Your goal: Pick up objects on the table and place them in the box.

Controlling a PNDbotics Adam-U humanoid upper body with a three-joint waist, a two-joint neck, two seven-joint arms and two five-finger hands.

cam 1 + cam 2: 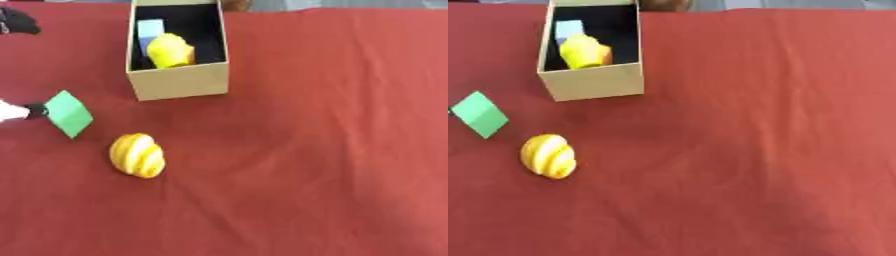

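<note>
- A red cloth [332, 150] is spread over the tabletop.
- A cardboard box [179, 82] stands open near the far edge, left of centre.
- Inside the box, a yellow object [171, 50] lies against the near wall, with a pale blue block [149, 30] just behind it.
- A green block [68, 113] is seen left of the box and nearer, tilted on one corner.
- At the left edge of the left eye view, a black and white part of the left hand [19, 111] is seen next to the green block; whether its fingers are closed on the block cannot be told.
- A yellow striped object [137, 155] lies on the cloth, just in front of the green block and apart from it.
- The right hand is not shown in either view.
</note>
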